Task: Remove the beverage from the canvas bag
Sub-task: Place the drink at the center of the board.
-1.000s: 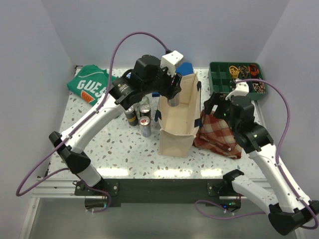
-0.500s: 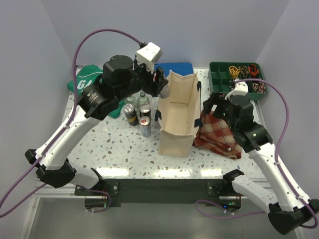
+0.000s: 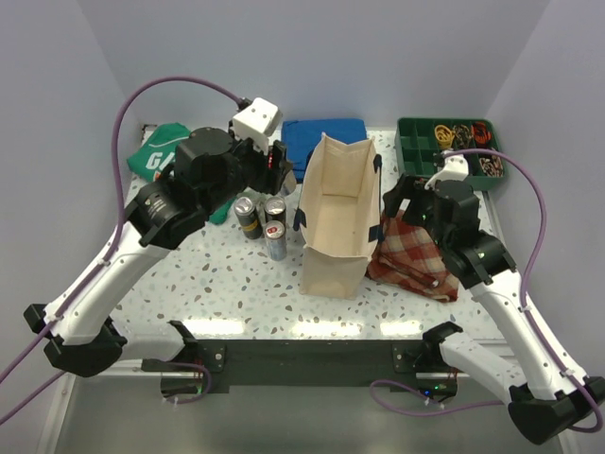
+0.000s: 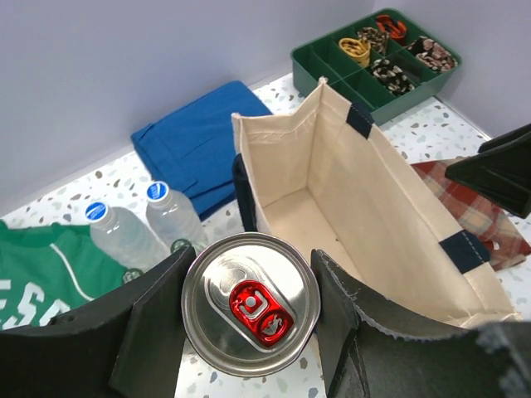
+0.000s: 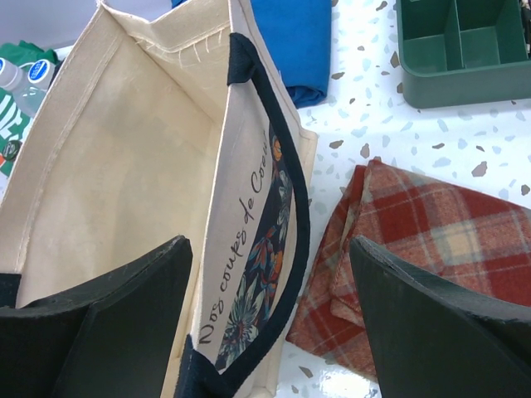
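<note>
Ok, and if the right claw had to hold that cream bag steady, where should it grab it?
Probably the top edge of the canvas bag, on its right wall by the navy handle. The bag stands upright and open, so that thin wall offers a free edge; the open right claw could come down from above, one finger inside, one outside.

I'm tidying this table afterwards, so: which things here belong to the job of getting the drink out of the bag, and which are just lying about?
In the job: canvas bag, can gripped by the left claw.
Lying about: blue cloth, green shirt, plaid cloth, green tray, water bottles, other cans.
</note>
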Action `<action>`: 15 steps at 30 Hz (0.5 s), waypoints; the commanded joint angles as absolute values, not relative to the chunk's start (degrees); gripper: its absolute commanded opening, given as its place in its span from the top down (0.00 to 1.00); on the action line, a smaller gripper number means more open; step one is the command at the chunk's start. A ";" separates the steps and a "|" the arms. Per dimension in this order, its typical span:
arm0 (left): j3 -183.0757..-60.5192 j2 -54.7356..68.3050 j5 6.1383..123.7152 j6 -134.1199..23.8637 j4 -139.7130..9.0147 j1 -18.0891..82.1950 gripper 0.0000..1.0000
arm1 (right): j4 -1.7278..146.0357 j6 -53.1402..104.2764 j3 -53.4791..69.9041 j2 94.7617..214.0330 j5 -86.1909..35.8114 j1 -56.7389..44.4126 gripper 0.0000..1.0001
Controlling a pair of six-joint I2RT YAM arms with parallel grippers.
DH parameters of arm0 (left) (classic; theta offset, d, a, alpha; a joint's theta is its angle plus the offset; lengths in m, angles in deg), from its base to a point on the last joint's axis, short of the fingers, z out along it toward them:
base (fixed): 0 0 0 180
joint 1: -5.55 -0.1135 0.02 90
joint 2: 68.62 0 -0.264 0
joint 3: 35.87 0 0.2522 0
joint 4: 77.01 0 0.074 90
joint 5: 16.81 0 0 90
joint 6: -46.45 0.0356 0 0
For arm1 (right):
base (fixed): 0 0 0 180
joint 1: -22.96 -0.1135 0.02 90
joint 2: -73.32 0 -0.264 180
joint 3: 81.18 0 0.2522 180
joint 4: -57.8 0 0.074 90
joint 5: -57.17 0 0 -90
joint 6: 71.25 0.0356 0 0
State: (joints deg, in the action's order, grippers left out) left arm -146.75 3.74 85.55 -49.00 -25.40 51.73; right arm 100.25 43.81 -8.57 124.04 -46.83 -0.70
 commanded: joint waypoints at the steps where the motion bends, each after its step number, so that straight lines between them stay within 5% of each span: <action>1: -144.74 -0.50 90.94 -50.66 -30.47 51.87 1.00 | 98.54 44.33 -8.19 124.29 -47.51 -0.68 0.19; 15: -133.74 -7.45 99.73 -54.97 -29.85 51.87 1.00 | 97.66 45.21 -8.27 125.26 -46.45 -0.59 0.19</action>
